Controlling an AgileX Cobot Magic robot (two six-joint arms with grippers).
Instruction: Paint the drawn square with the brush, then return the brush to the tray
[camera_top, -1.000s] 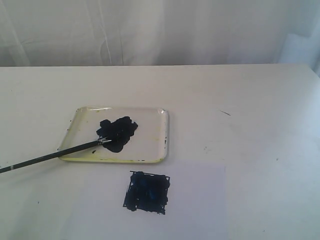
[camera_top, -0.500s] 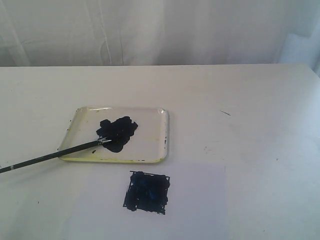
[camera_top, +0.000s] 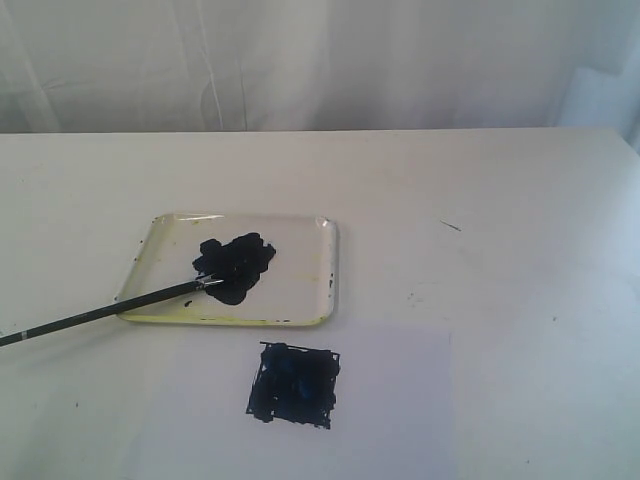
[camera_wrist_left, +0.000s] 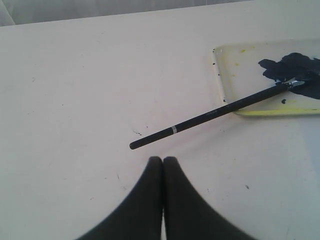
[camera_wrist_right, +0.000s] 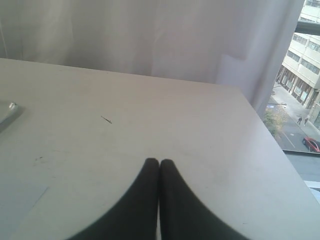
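The brush (camera_top: 100, 312) lies with its tip in the black paint blot (camera_top: 236, 264) of the yellowish tray (camera_top: 300, 290), its handle sticking out over the tray's left edge onto the table. The drawn square (camera_top: 294, 385), daubed black, sits on the table in front of the tray. My left gripper (camera_wrist_left: 163, 159) is shut and empty, just short of the free end of the brush (camera_wrist_left: 210, 116), apart from it; the tray (camera_wrist_left: 227, 75) lies beyond. My right gripper (camera_wrist_right: 159, 161) is shut and empty over bare table. Neither gripper shows in the exterior view.
A paler rectangular sheet (camera_top: 400, 400) lies under the square. The table's far edge meets a white curtain (camera_top: 320, 60). In the right wrist view the table's corner and side edge (camera_wrist_right: 270, 135) drop off beside a window. One tray corner (camera_wrist_right: 7, 111) shows there.
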